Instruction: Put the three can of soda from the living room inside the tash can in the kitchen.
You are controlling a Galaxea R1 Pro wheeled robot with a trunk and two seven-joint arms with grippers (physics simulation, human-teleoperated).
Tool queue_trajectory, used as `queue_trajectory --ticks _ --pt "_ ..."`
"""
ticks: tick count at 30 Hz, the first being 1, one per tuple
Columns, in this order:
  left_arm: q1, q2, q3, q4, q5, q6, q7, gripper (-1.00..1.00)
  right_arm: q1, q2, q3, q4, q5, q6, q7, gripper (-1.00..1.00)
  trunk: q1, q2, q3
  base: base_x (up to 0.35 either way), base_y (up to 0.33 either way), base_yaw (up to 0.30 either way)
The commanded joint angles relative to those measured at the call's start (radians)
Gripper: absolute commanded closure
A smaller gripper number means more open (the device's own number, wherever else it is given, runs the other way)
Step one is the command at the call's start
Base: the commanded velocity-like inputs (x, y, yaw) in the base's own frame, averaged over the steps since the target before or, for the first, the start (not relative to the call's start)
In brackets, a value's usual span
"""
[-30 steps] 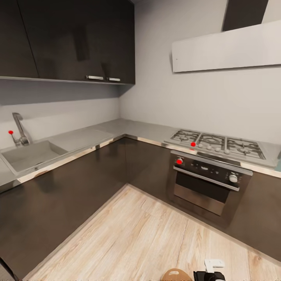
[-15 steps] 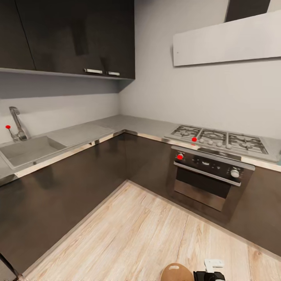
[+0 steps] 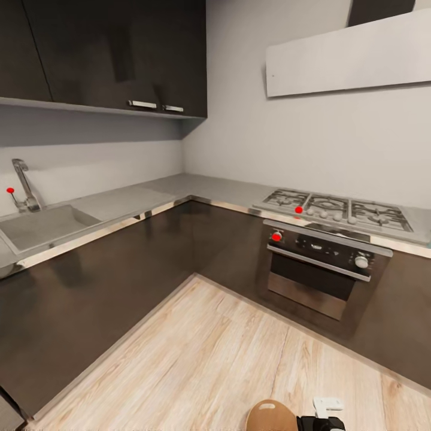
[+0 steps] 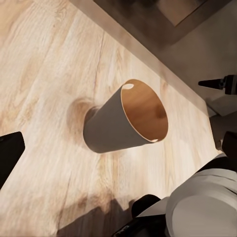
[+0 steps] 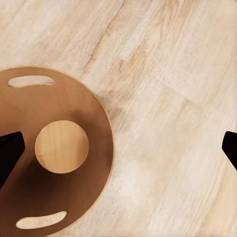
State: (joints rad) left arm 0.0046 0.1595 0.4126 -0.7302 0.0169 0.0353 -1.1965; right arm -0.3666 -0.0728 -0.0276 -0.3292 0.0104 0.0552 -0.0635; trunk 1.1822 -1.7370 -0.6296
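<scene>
Head view: a kitchen corner. Glossy black upper cabinets (image 3: 114,54) hang over a steel bench (image 3: 179,191) that runs along both walls. A sink (image 3: 39,224) with a tap (image 3: 23,182) lies at the left; a hob (image 3: 335,209) sits over an oven (image 3: 323,269) at the right, beneath a white hood (image 3: 347,57). Dark lower cabinets (image 3: 108,281) close off a light wood floor (image 3: 227,359). At the lower edge, the copper-brown rim of the trash can (image 3: 270,415) shows just beside a dark and white part of the robot (image 3: 323,416).

Left wrist view: the trash can (image 4: 111,126) stands on the floor (image 4: 44,74), well apart from the camera; it appears tilted in this view, grey outside, brown inside, tapered toward its base. One dark fingertip of the left gripper (image 4: 10,153) enters at the frame edge, clear of the can. Whether this gripper is released or clenched cannot be told.

Right wrist view: the camera looks straight down into the trash can (image 5: 79,148), showing its round base and two slot handles in the wall. The right gripper (image 5: 118,148) is released: its two dark fingertips (image 5: 10,153) stand wide apart, holding nothing. One fingertip lies over the can's mouth, the other over bare floor (image 5: 177,89), so that the can's rim passes between them, off-centre toward one finger.
</scene>
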Motion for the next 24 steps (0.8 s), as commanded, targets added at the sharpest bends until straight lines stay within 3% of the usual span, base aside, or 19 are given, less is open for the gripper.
queue_trajectory --ticks 1,24 --pt "0.000 0.000 0.000 0.000 0.000 0.000 0.000 -1.00 0.000 0.000 0.000 0.000 0.000 0.000 0.000 -1.00 0.000 0.000 -0.001 0.000 0.000 0.000" --pt "0.000 0.000 0.002 0.000 0.000 -0.001 0.000 -1.00 0.000 -0.001 0.000 0.001 0.000 0.000 0.001 -1.00 0.000 0.000 -0.037 0.000 0.000 0.000"
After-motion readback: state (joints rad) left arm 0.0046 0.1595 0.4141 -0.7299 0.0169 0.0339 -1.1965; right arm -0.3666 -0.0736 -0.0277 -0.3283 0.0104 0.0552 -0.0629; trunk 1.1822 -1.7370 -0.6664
